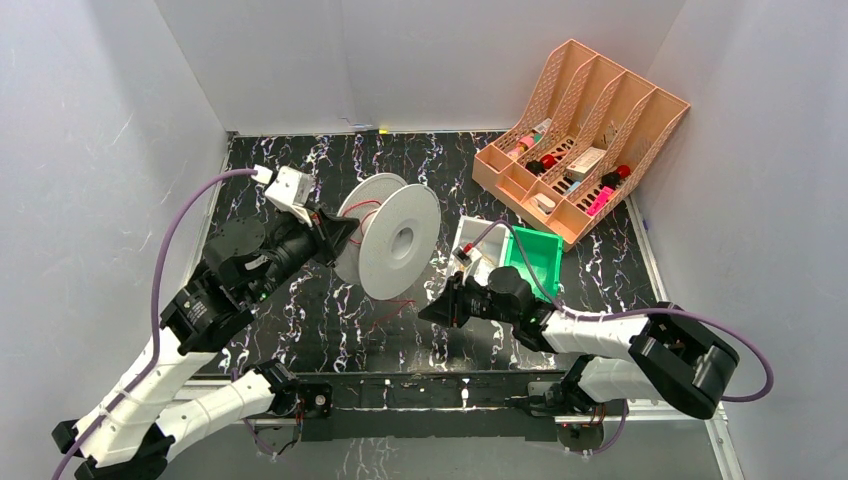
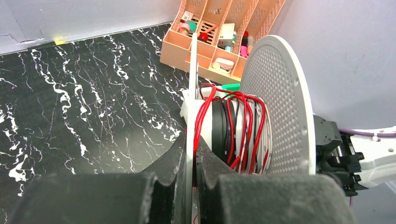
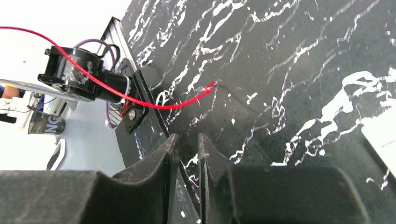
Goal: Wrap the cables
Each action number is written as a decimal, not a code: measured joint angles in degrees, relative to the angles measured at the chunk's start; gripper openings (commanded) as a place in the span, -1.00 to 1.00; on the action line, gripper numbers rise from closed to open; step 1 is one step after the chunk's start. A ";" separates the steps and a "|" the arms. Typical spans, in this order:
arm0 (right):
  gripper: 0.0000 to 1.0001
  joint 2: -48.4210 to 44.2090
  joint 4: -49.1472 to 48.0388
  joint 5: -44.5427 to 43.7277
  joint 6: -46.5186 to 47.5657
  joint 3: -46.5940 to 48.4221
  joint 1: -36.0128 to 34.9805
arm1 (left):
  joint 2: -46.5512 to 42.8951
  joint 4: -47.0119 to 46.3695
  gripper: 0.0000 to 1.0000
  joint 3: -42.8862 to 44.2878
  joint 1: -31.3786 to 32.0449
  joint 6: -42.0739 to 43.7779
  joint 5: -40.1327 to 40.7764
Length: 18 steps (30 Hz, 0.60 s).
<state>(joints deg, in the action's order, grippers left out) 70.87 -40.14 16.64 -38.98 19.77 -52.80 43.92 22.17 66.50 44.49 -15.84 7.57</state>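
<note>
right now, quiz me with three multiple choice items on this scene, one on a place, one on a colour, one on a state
1. Where is the green bin?
A) beside the white box, right of the spool
B) on top of the spool
C) left of the spool

2. What colour is the cable wound on the spool?
A) blue
B) green
C) red

3. What is the left end effector doing?
A) hanging open
B) clamped on the spool's rim
C) holding the bin

Answers: 1 A, the top view shows bin and box side by side; 2 C, red loops circle the hub; 3 B, its fingers pinch the thin white rim.
</note>
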 measured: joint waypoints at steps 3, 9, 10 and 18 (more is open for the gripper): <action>-0.32 0.17 0.09 0.00 -0.11 -1.51 0.00 | -0.28 -0.35 -1.00 0.02 0.00 -0.13 0.00; -0.20 -0.94 1.25 -1.29 0.00 -1.90 0.00 | -0.24 -0.35 -1.00 0.02 0.00 -0.22 0.52; -0.19 -1.84 1.90 -1.86 0.11 -1.92 -0.02 | -0.24 -0.35 -1.00 0.07 0.00 -0.22 0.66; -0.05 -13.11 11.32 -10.67 1.44 -1.75 -0.11 | -0.20 -0.37 -1.00 0.79 0.00 -0.04 0.81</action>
<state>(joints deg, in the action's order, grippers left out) 57.76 -28.82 5.98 -37.54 18.02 -52.90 43.72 21.80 67.29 44.49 -15.88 8.38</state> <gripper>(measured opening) 0.450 0.037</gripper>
